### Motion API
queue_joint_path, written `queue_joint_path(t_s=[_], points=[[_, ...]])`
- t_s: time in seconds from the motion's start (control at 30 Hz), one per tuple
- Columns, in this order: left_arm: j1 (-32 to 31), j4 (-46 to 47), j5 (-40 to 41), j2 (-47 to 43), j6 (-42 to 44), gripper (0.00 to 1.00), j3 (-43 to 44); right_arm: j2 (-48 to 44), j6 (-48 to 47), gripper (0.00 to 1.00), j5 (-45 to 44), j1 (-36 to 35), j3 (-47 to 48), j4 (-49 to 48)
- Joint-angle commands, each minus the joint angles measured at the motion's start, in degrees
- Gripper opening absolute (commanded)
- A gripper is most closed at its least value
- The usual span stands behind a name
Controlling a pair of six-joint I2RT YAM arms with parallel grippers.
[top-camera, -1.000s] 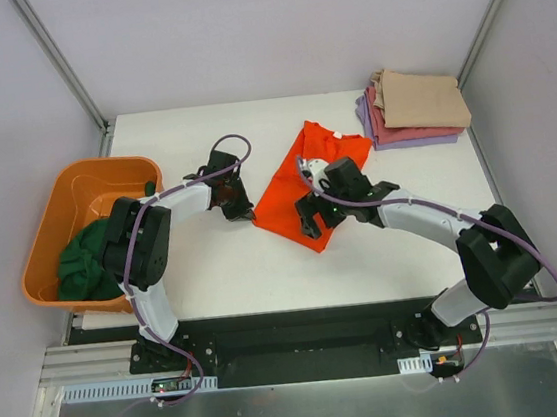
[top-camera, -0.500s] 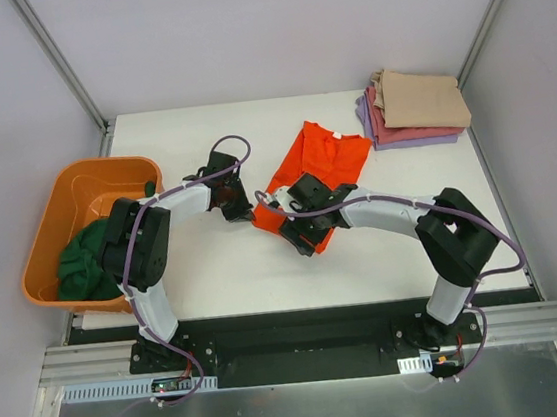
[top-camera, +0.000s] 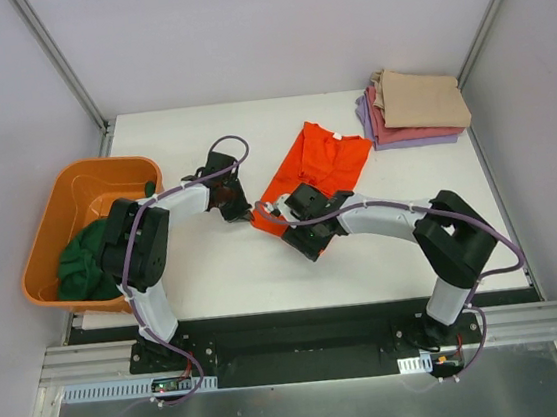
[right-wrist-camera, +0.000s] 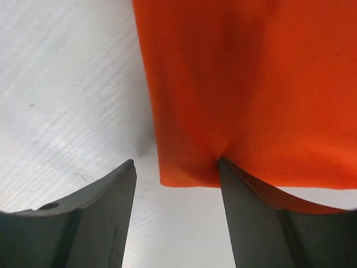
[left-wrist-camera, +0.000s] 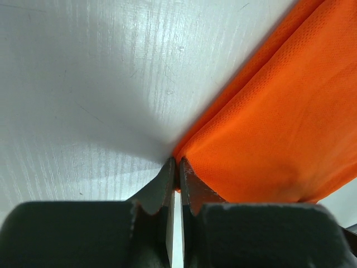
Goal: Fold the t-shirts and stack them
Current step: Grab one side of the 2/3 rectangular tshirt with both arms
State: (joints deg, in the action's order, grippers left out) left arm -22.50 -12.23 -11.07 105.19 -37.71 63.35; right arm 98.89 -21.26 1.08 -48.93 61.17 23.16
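Note:
A bright orange t-shirt point(top-camera: 322, 163) lies spread in the middle of the table. My left gripper point(top-camera: 243, 211) is shut on its left corner; in the left wrist view the jaws point(left-wrist-camera: 177, 163) pinch the orange cloth's point(left-wrist-camera: 279, 123) edge just above the table. My right gripper point(top-camera: 300, 238) sits at the shirt's near corner, open. In the right wrist view that corner point(right-wrist-camera: 189, 167) lies between the spread fingers, the right fingertip point(right-wrist-camera: 226, 167) touching the cloth. A dark green t-shirt point(top-camera: 83, 256) is bunched in the tub. Tan point(top-camera: 422, 98), pink-red point(top-camera: 377, 117) and lavender point(top-camera: 407, 140) t-shirts lie folded in a stack.
The rigid orange tub point(top-camera: 84, 180) stands on the table's left end. The folded stack occupies the back right corner. Bare white table point(top-camera: 215, 266) shows in front of the orange shirt. Grey walls with metal posts close in the back and sides.
My right gripper has slid toward the near edge, off the top of the orange shirt to its near corner, and its jaws have narrowed. The left gripper has kept its hold.

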Motion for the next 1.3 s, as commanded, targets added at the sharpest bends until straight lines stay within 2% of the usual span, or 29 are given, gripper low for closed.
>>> queue_joint_path(t_s=[0.0,0.13,0.27,0.83,0.9,0.97,1.03,1.1,1.17,1.27], points=[[0.88,-1.22,2.02,-2.09,0.45,0.0,-0.69,-1.68,1.48,0.64,-7.67,-0.73,0.09,2.16],[0.97,-1.31,1.75,-1.92,0.45,0.0,-0.69,-4.14,0.69,0.64,-8.2,-2.22,0.36,1.89],[0.97,-1.31,1.58,-1.83,0.45,0.0,-0.6,-5.46,-0.1,0.64,-4.43,-3.72,0.01,1.02],[1.49,-1.39,1.75,-3.23,0.27,0.0,-1.74,3.5,2.44,0.47,-6.96,-3.81,0.71,4.17],[1.5,-1.31,1.67,-3.93,0.01,0.0,-2.26,3.24,2.45,0.39,-6.88,-3.81,0.18,4.44],[1.58,-1.39,1.67,-4.81,-0.25,0.0,-2.79,2.89,2.54,0.24,-6.1,-4.07,-0.08,4.35],[1.58,-1.39,1.67,-5.78,-0.43,0.0,-3.5,2.19,2.19,0.15,-5.74,-4.42,-0.7,3.57],[1.58,-1.31,1.67,-6.92,-0.26,0.0,-4.02,1.57,1.66,0.11,-4.43,-4.6,-0.87,2.86],[1.58,-1.39,1.75,-8.24,-0.17,0.0,-4.55,0.43,1.05,0.01,-1.71,-4.69,-0.61,2.77],[1.58,-1.48,2.45,-11.39,-0.43,0.0,-5.95,-2.64,0.78,0.01,6.45,-4.86,-0.96,1.81]])
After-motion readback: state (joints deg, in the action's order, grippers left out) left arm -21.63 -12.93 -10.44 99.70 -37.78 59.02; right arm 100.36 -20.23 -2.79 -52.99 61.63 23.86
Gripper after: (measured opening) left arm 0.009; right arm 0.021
